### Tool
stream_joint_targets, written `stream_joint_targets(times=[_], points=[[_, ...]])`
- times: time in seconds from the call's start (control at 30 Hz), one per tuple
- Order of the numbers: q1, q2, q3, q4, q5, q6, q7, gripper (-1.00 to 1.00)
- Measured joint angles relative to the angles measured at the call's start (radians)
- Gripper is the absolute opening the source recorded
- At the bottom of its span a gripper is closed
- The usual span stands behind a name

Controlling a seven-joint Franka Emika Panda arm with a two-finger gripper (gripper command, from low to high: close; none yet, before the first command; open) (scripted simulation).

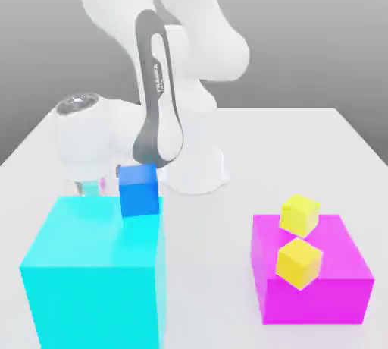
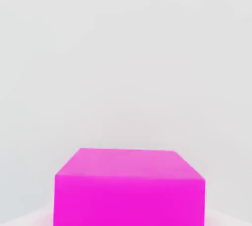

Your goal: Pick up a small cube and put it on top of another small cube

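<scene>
The small magenta cube (image 2: 129, 188) sits close under the hand, behind the big cyan block (image 1: 95, 275) at the exterior view's left, with the claw closed, likely pinching its flat opposite faces; judged rigid, light and smooth, it needs a centred grip.

Arm (image 1: 189, 44): smooth white shell, soft satin sheen, with a dark grey glossy insert; surface (image 1: 303, 150): plain white, matt; big cyan block (image 1: 95, 279), big magenta block (image 1: 333, 294), small blue cube (image 1: 139, 190), yellow cubes (image 1: 300, 213): uniform, untextured, matt; magenta cube (image 2: 129, 190): flat, matt.
</scene>
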Motion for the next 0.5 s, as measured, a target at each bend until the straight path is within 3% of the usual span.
stream_joint_targets(times=[0.17,0.5], points=[[0.001,-0.135,-0.024,-0.011,-0.039,-0.142,0.023,-1.00],[-0.085,-0.072,-0.108,0.161,0.311,-0.412,-0.194,-1.00]])
